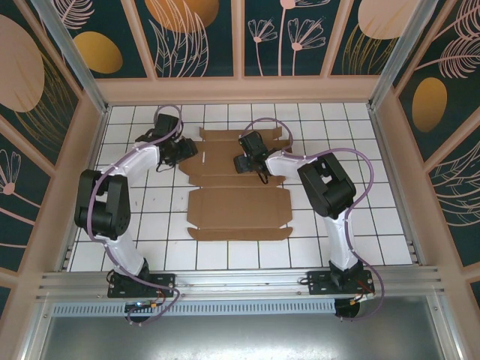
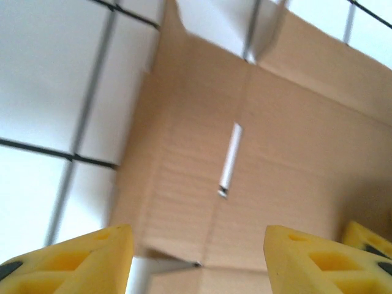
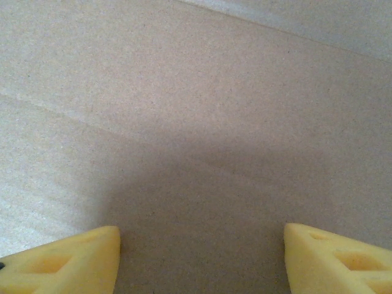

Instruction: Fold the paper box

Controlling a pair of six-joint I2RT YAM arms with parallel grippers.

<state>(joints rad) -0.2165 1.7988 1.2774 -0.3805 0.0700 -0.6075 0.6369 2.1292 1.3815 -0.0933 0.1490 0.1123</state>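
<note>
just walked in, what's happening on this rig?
Two arms are working on a flat brown die-cut cardboard sheet on the white tiled table. The left hand hovers open at the sheet's left edge, the right hand open close above a far panel. Nothing is gripped; no walls folded up yet.

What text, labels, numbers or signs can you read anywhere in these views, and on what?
None readable.
Paper box: plain brown cardboard, no print.
Wall panels: leaf and flower drawings, no letters.
White tiles: blank.
Small board at the near edge: too small to tell any marking.
</note>
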